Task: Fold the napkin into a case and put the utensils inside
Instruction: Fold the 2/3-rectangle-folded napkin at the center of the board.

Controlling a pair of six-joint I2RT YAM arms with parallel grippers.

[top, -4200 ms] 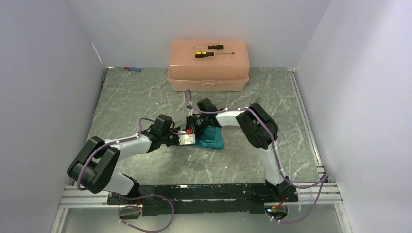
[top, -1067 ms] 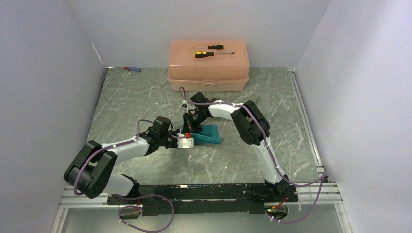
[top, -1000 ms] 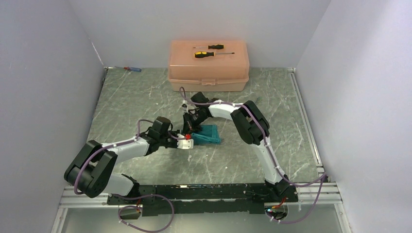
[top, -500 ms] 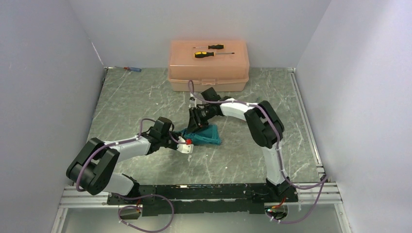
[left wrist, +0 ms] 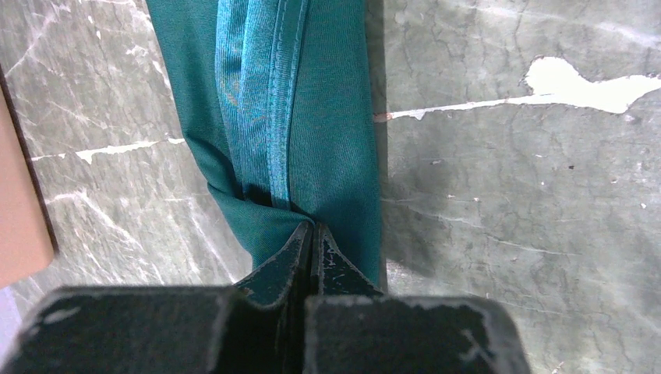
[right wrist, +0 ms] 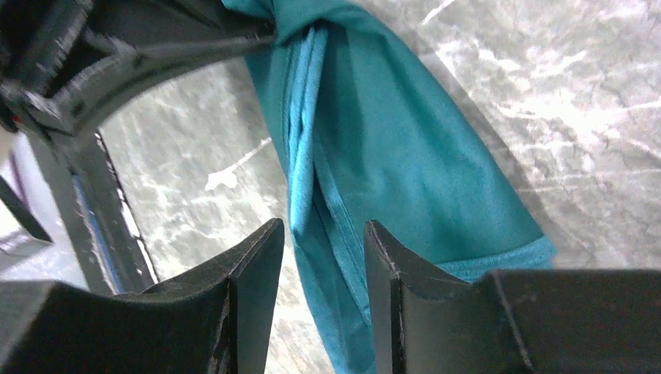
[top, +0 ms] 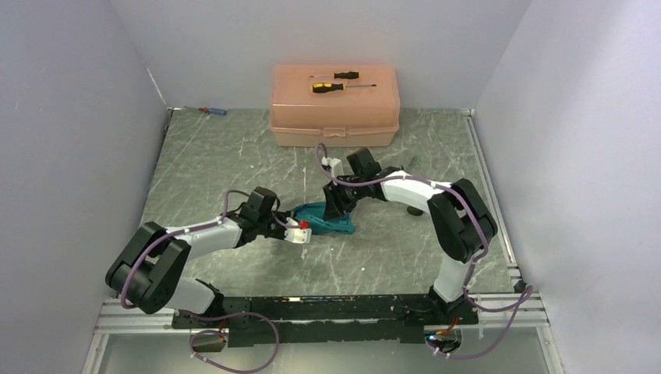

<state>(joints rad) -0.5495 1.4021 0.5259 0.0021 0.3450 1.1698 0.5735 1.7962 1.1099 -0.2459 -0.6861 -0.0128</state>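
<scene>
Top view: the napkin [top: 341,226] is seen as a narrow, bunched strip of teal cloth lying on the green marbled surface [top: 226,156], near the middle and in front of the peach box [top: 335,109]. Its left end is met by the left pincer [top: 304,227], and the right pincer [top: 335,209] is placed over its middle. 2 yellow-and-black screwdrivers [top: 337,82] lie on the box lid, and a small red-and-blue screwdriver [top: 211,111] lies at the far left corner of the surface.

Left wrist view: the left pincer [left wrist: 312,234] is shown fully closed, with the gathered end of the napkin [left wrist: 327,117] pinched between its tips. Stitched hems run lengthwise along the strip.

Right wrist view: the right pincer [right wrist: 321,234] is shown parted by a narrow gap, with nothing clamped; the napkin [right wrist: 405,171] lies below and between its fingers [right wrist: 261,265]. Whether the fingers touch the cloth cannot be told. The left pincer [right wrist: 265,31] is seen at the top, at the far end of the strip.
</scene>
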